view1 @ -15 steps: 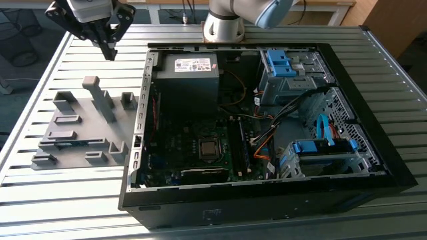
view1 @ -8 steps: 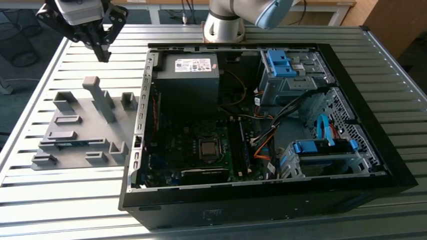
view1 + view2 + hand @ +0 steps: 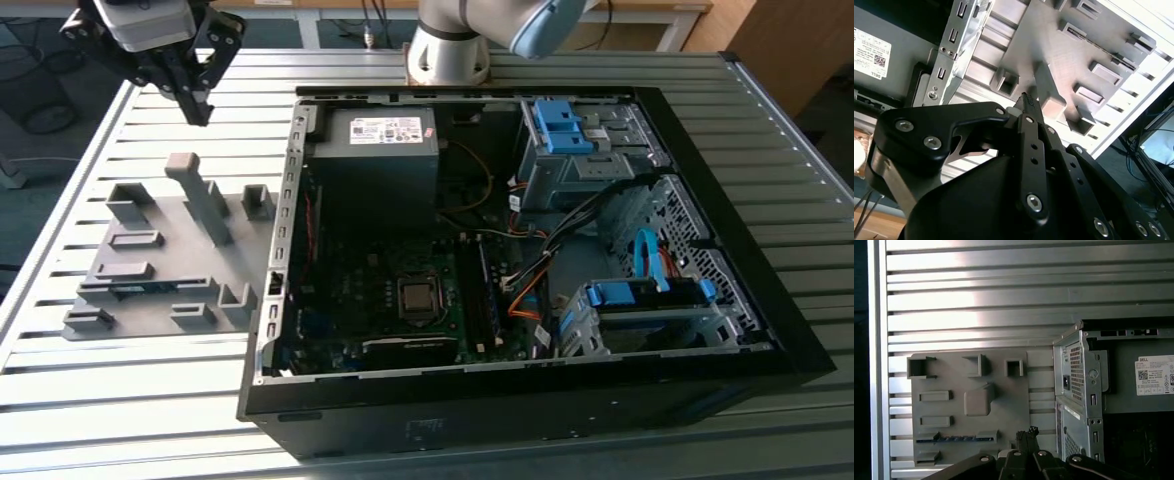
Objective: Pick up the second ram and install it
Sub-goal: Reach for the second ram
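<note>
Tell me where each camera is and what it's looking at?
Exterior view: set apart, up high, looking down at the open computer case, the grey holder tray and the pincer.
First wrist view: on the wrist, looking straight down past the pincer at the tray, where the second ram lies.
Second wrist view: on the wrist, looking along the pincer at the tray.
Shared: both wrist views show pincer, tray and case.

Arm (image 3: 461, 40): upper links cropped by the exterior view's top edge
End effector (image 3: 200, 112) (image 3: 1026, 98) (image 3: 1029, 432): body cropped likewise; in both wrist views its base runs out of view
The second ram (image 3: 956, 438): edge-on in the holder tray (image 3: 944, 370), chips and label too small to tell
Computer case (image 3: 1094, 390): mostly cut off in the first wrist view
Tabletop (image 3: 160, 420): runs out of every view
</note>
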Controlling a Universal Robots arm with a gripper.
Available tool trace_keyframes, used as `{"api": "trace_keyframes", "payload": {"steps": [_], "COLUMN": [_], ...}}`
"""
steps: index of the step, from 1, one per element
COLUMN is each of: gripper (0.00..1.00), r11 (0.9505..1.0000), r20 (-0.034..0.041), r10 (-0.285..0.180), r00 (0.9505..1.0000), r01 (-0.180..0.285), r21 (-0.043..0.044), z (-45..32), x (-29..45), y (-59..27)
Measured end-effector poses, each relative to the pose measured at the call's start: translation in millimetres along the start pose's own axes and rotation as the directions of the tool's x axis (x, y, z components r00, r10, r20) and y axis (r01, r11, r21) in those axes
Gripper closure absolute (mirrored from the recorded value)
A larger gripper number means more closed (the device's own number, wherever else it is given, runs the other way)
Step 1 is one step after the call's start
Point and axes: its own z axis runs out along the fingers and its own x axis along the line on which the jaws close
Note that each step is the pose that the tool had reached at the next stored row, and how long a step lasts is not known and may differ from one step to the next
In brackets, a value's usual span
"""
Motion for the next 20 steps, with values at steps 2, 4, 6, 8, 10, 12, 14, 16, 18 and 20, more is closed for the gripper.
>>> {"api": "trace_keyframes", "payload": {"steps": [2,4,6,8,10,12,14,16,18,20], "gripper": [0.89,0.89,0.89,0.89,0.89,0.89,0.89,0.89,0.89,0.89], "r11": [1.0,1.0,1.0,1.0,1.0,1.0,1.0,1.0,1.0,1.0], "r20": [0.0,0.0,-0.0001,0.0,0.0,0.0,0.0,0.0,0.0001,-0.0001], "r10": [0.0,0.0,0.0,0.0,0.0,0.0,0.0,0.0,0.0,0.0], "r00": [1.0,1.0,1.0,1.0,1.0,1.0,1.0,1.0,1.0,1.0], "r01": [0.0,0.0,0.0,0.0,0.0,0.0,0.0,0.0,0.0,0.0], "r21": [0.0,0.0,0.0,0.0,0.0,0.0,0.0,-0.0001,0.0,0.0001], "z": [0.0,0.1,0.1,0.2,0.3,0.3,0.4,0.6,0.8,0.8], "x": [2.5,4.5,6.7,8.7,10.5,12.4,14.6,17.7,20.1,22.2], "y": [-0.2,-0.4,-0.5,-0.7,-0.8,-1.1,-1.5,-2.5,-4.6,-7.3]}}
